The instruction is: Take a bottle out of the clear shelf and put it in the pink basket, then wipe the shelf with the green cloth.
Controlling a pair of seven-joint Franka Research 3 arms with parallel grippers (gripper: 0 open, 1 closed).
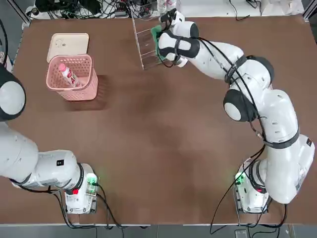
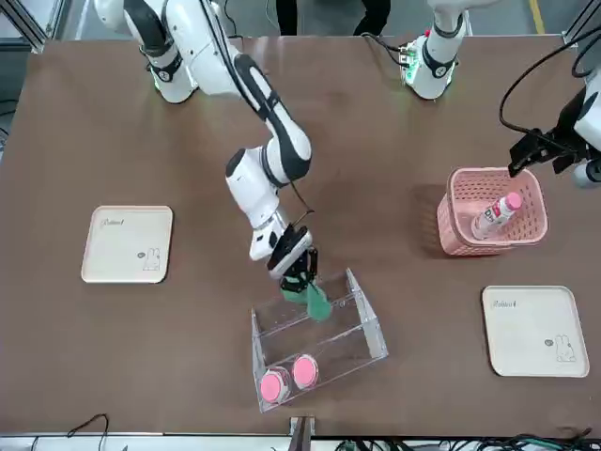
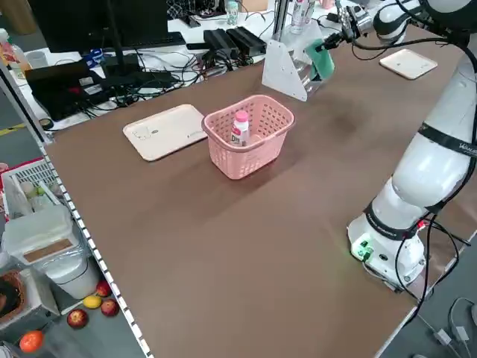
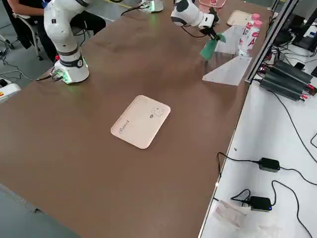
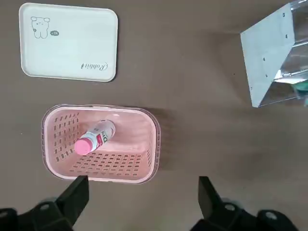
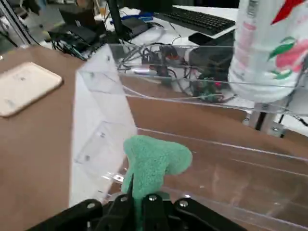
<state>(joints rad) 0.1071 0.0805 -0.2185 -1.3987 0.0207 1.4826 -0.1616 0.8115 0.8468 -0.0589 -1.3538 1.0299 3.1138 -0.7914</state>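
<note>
Top view: right end effector (image 1: 159, 37), at 12 o'clock, grips the green cloth (image 1: 156, 34) inside the clear shelf (image 1: 144, 44). The bottle (image 1: 67, 74) lies in the pink basket (image 1: 74, 89). Left end effector (image 5: 139, 204) is open.

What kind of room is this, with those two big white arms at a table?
Probably a robotics lab or test workshop. Two white robot arms are bolted to a brown table, cameras view it from several sides, and the bench beside it is crowded with cables, power adapters and a keyboard.
</note>
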